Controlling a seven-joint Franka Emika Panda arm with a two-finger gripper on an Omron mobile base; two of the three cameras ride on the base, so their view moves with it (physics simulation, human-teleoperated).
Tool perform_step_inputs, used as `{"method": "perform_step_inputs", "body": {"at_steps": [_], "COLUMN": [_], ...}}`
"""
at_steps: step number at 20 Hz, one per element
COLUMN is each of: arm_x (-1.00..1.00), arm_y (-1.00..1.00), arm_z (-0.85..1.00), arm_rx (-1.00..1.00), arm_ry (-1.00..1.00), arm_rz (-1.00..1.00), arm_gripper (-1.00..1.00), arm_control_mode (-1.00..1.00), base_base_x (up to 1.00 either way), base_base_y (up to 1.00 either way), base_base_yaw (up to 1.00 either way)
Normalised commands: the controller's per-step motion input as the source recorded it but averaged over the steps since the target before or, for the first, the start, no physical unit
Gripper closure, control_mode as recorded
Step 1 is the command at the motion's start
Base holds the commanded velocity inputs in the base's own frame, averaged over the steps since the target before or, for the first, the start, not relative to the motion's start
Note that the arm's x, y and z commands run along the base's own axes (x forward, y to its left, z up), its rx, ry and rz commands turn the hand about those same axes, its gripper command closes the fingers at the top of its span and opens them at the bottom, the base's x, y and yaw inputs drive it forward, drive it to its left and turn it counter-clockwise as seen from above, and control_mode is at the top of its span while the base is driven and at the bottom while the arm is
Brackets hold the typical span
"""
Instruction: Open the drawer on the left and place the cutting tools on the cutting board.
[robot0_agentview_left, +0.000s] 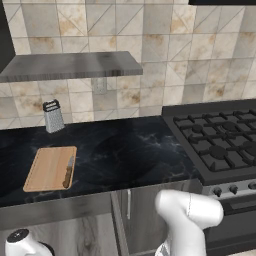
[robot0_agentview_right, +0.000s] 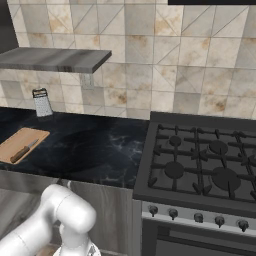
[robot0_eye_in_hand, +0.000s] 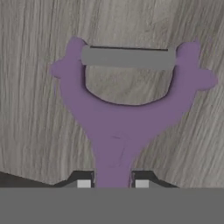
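Your purple peeler (robot0_eye_in_hand: 127, 118) lying on the grey wood-grain drawer floor (robot0_eye_in_hand: 35, 109), its handle clamped between your fingers (robot0_eye_in_hand: 83, 180), your knife (robot0_agentview_left: 68, 171) flat on the cutting board (robot0_agentview_left: 47, 167), board on the dark desk (robot0_agentview_left: 130, 150), grater (robot0_agentview_left: 53, 116) behind it by the wall.

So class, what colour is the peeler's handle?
Purple, with a grey blade bar; the peeler shows best in the hand view.

board (robot0_agentview_left: 47, 167): left half free (knife (robot0_agentview_left: 68, 171) right) | grater (robot0_agentview_left: 53, 116) behind
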Motion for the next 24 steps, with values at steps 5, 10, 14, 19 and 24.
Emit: {"method": "perform_step_inputs", "body": {"at_steps": [5, 10, 14, 19, 24], "arm_x": [-0.05, 0.0, 0.0, -0.03, -0.12], "arm_y": [-0.36, -0.68, -0.76, -0.73, -0.57], "arm_z": [1.0, 1.0, 1.0, 1.0, 1.0], "arm_rx": [0.01, 0.01, 0.03, 0.03, 0.03], "arm_ry": [0.0, 0.0, 0.0, -0.03, 0.0], "arm_rz": [0.0, 0.0, 0.0, 0.01, 0.1], "arm_gripper": [1.0, 1.0, 1.0, 1.0, 1.0], "arm_control_mode": [-1.0, -1.0, -1.0, -1.0, -1.0], "base_base_x": [0.0, 0.0, 0.0, 0.0, 0.0], "base_base_y": [0.0, 0.0, 0.0, 0.0, 0.0], "base_base_yaw": [0.0, 0.0, 0.0, 0.0, 0.0]}}
